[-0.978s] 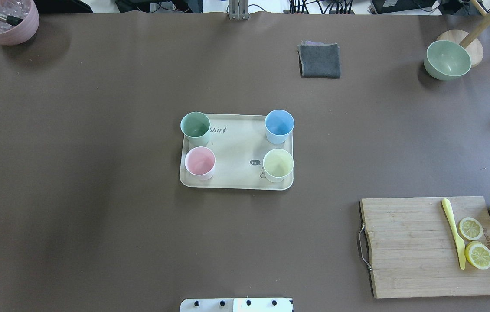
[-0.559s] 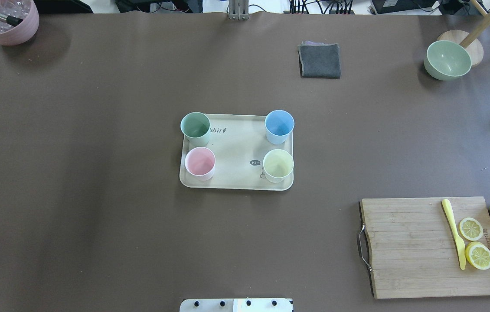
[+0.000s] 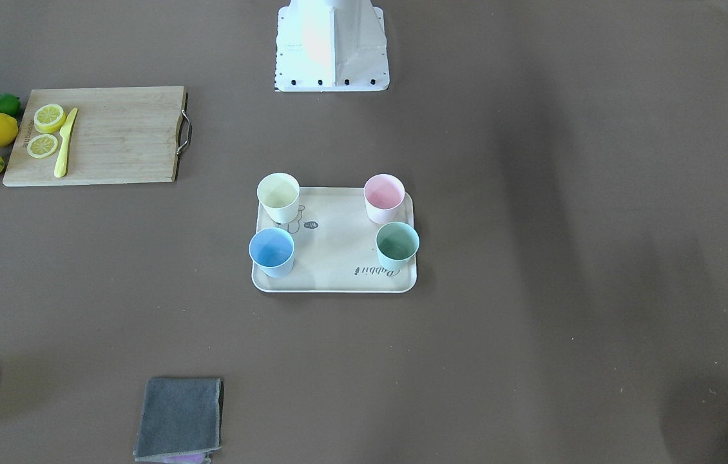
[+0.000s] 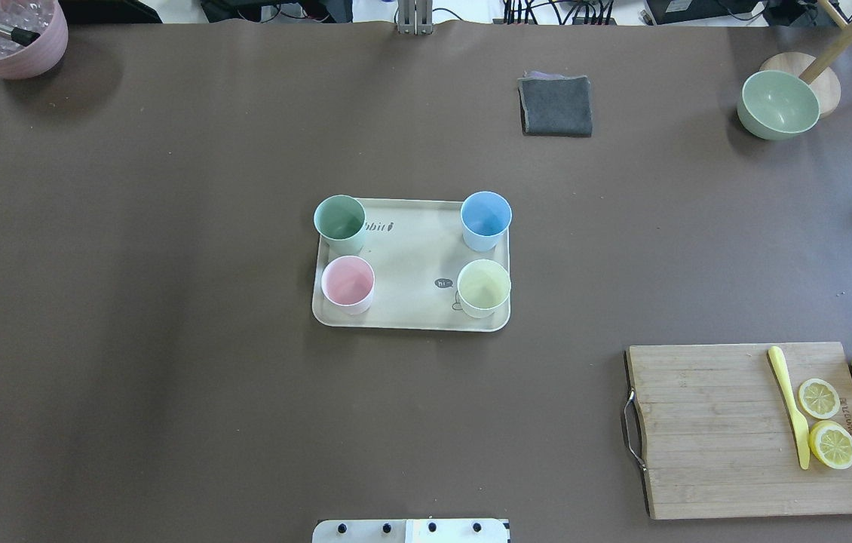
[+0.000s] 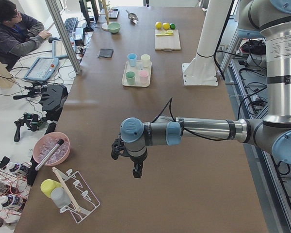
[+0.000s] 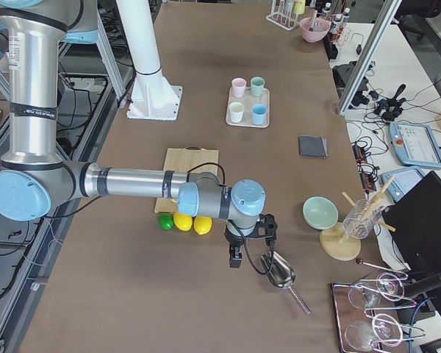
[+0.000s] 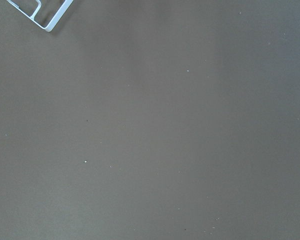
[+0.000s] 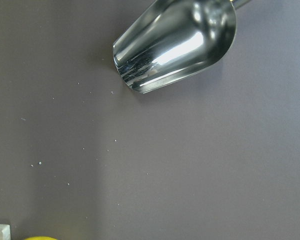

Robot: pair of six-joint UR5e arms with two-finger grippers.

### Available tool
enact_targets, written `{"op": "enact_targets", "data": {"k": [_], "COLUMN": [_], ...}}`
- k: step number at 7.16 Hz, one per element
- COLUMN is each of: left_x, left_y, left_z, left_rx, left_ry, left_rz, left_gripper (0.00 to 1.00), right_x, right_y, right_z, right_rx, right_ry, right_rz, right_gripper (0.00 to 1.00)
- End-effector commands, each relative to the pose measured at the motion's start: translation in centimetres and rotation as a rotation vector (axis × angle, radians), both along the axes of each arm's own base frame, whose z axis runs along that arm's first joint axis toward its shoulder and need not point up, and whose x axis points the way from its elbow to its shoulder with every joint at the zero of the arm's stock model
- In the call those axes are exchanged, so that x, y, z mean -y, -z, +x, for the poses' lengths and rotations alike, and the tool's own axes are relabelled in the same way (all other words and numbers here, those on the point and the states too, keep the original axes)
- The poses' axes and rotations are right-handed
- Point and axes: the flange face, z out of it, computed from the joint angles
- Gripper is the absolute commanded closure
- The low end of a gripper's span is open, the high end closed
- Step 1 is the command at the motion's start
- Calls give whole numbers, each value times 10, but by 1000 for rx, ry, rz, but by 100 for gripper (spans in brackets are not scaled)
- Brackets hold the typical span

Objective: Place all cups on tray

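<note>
The cream tray [image 4: 411, 264] lies at the table's middle, also in the front view [image 3: 338, 251]. Four cups stand upright at its corners: mint green [image 4: 339, 222], light blue [image 4: 485, 219], pink [image 4: 347, 283], pastel yellow [image 4: 483, 287]. My left gripper [image 5: 136, 172] shows only in the exterior left view, far from the tray over bare table; I cannot tell if it is open or shut. My right gripper [image 6: 235, 259] shows only in the exterior right view, beside a metal scoop [image 6: 279, 273]; I cannot tell its state either.
A wooden cutting board [image 4: 750, 430] with a yellow knife, lemon slices and whole lemons lies near right. A grey cloth [image 4: 556, 105], a green bowl [image 4: 778, 104] and a pink bowl [image 4: 7, 34] sit at the far edge. The scoop [image 8: 175, 45] fills the right wrist view's top.
</note>
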Motion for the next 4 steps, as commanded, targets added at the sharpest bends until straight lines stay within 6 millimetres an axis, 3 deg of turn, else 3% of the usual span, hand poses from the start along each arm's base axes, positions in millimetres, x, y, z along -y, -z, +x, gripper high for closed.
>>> {"op": "enact_targets", "data": {"k": [1,4], "left_x": [-1,1], "left_y": [2,8], "left_z": [-1,-2], "left_rx": [1,1], "left_ry": [2,4], "left_rz": [5,20], "left_gripper": [2,2], "right_x": [-3,-5], "right_y": [-1,-2], "right_z": [1,1], "right_rx": [-1,-1], "right_ry": [-4,-4], "right_rz": [-2,-4], "right_gripper": [0,0]}}
